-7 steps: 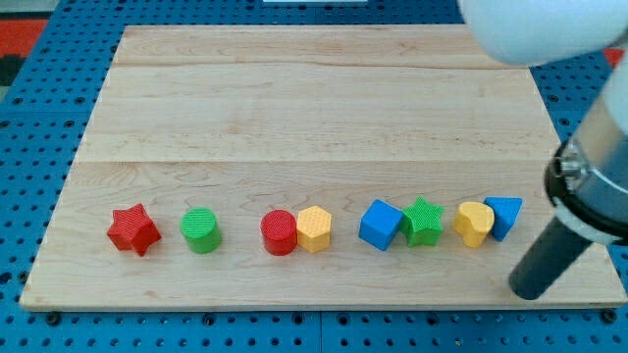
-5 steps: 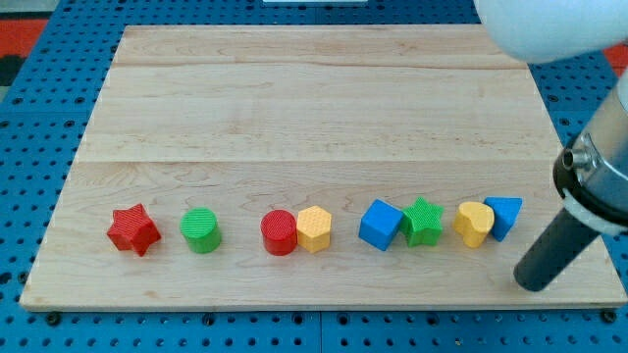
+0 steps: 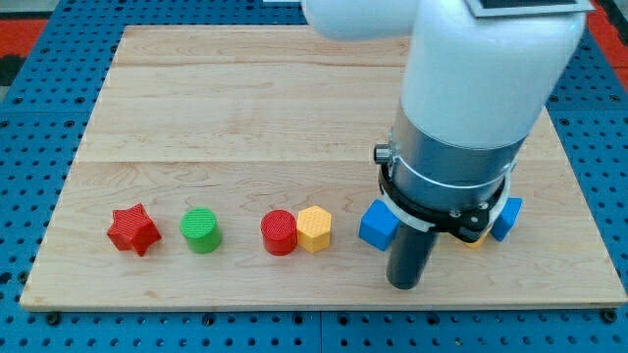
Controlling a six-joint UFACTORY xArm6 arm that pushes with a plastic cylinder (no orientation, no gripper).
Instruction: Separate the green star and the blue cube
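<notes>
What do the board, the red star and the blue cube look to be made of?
The board looks like pale wood planks, matte, with visible grain and seams. The red star and blue cube look like matte plastic, possibly 3D-printed: fine ridges show on the tops. My tip stands just in front of the cube.

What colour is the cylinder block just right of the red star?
Green: the cylinder beside the red star, clearest in the camera view, the only one.

Pale wooden board (image 3: 245, 108), blue pegboard surface (image 3: 39, 147)
</notes>
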